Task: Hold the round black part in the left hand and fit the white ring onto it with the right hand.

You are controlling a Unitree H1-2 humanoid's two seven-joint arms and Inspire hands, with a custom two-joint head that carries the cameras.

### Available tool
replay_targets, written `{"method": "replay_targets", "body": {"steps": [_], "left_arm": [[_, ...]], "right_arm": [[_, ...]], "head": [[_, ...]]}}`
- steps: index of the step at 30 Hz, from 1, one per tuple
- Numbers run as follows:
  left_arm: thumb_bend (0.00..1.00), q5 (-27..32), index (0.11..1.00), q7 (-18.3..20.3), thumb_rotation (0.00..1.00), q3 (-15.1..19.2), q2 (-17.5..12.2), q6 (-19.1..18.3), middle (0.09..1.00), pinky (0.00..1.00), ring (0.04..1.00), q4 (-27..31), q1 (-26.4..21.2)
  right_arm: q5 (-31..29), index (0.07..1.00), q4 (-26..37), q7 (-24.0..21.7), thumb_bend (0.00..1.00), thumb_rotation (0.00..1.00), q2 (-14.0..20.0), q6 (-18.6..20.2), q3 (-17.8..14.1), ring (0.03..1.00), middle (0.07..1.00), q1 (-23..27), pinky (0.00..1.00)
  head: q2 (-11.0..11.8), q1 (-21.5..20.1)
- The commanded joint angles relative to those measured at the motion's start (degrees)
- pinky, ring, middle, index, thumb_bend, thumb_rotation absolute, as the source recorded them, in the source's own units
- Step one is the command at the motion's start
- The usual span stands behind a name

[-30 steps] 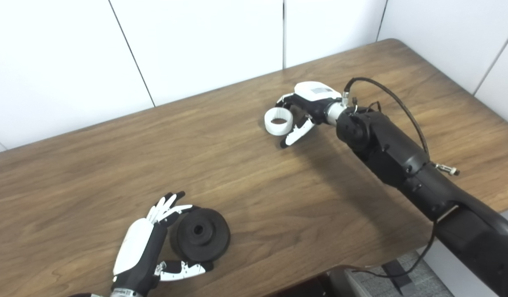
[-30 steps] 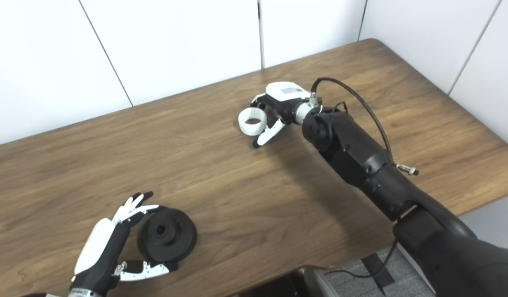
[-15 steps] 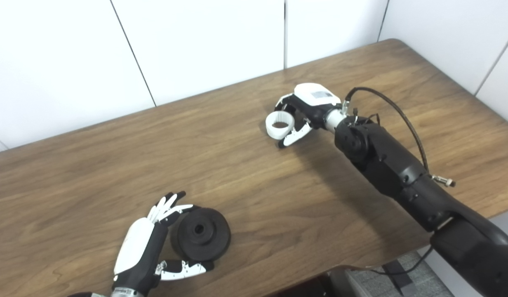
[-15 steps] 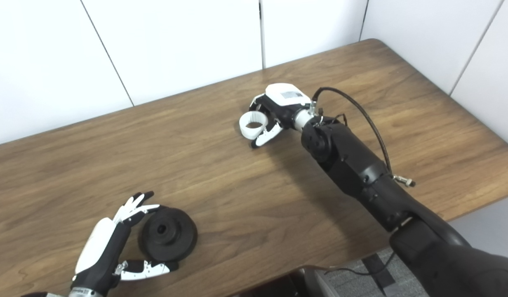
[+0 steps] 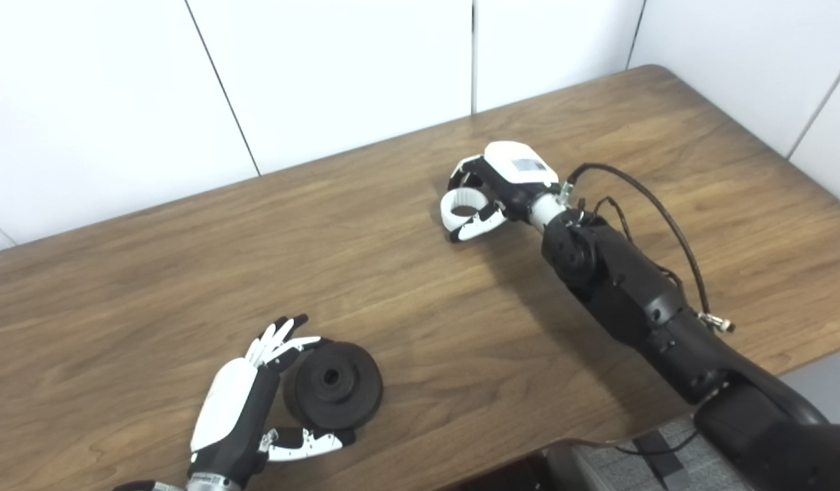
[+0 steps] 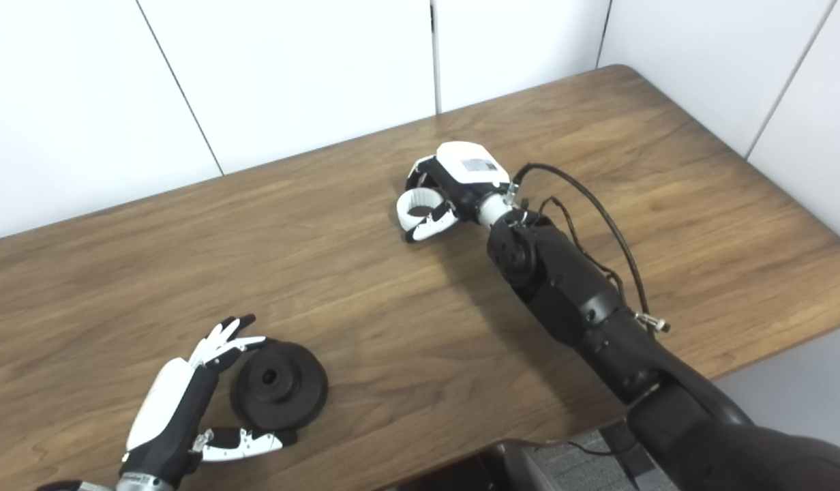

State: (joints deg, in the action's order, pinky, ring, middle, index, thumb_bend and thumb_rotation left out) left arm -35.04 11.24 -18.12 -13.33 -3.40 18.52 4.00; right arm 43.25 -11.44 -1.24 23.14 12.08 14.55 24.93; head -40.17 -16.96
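On the near left part of the wooden table [image 5: 406,300], a round black part [image 5: 333,385]: a matte disc lying flat, with a raised hub in the middle, a small hole at its centre and a thick stepped rim. Cupped around its left and near sides by the left hand [image 5: 239,412], fingers [image 5: 273,341] spread at the far-left edge of the disc, thumb [image 5: 304,443] stretched along the near edge, both at or just beside the rim; hand wide and loose, not lifting, the disc resting on the table. Farther back and to the right, well apart from the disc, a white ring [image 5: 461,208]: a short, thick-walled band, open side up, brown table surface visible through its hole. Enclosed by the right hand [image 5: 491,191], fingers curled over the far side, thumb against the near side, closed on the ring. Cannot tell whether the ring is clear of the table. No containers in view.
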Motion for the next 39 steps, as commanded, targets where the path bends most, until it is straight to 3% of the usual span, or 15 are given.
{"method": "replay_targets", "body": {"steps": [1,4,6,23,39], "left_arm": [[0.52,-1.32,0.493,0.44,0.08,0.10,-0.38,-0.44,0.965,1.00,1.000,0.78,-0.11],[0.52,-1.32,0.492,0.23,0.08,0.19,-0.34,-0.24,0.964,1.00,1.000,0.50,-0.14],[0.52,-1.25,0.492,0.17,0.08,0.23,-0.29,-0.19,0.964,1.00,1.000,0.25,-0.24],[0.52,-1.13,0.492,0.26,0.08,0.53,-0.49,-0.15,0.965,1.00,1.000,0.17,-0.41],[0.52,-1.44,0.493,-0.05,0.08,0.50,-0.32,0.16,0.965,1.00,1.000,-0.43,-0.58]], "right_arm": [[0.86,0.500,-0.27,2.75,0.53,0.15,-0.22,-1.22,-0.26,0.681,0.570,1.34,0.80],[1.48,0.480,-1.12,5.51,0.52,0.03,-0.42,-2.12,-0.05,0.662,0.511,1.27,0.79],[1.65,0.480,-1.49,6.37,0.52,0.01,-0.42,-2.42,0.13,0.658,0.499,1.31,0.79],[2.00,0.505,-0.07,8.26,0.53,0.01,0.02,-3.38,0.02,0.613,0.465,1.13,0.75],[2.28,0.512,10.85,7.40,0.52,0.01,0.52,-3.81,-2.74,0.587,0.457,0.87,0.77]], "head": [[-0.05,0.02],[-0.05,0.02],[0.00,-0.14],[-0.20,0.11],[0.14,0.64]]}}
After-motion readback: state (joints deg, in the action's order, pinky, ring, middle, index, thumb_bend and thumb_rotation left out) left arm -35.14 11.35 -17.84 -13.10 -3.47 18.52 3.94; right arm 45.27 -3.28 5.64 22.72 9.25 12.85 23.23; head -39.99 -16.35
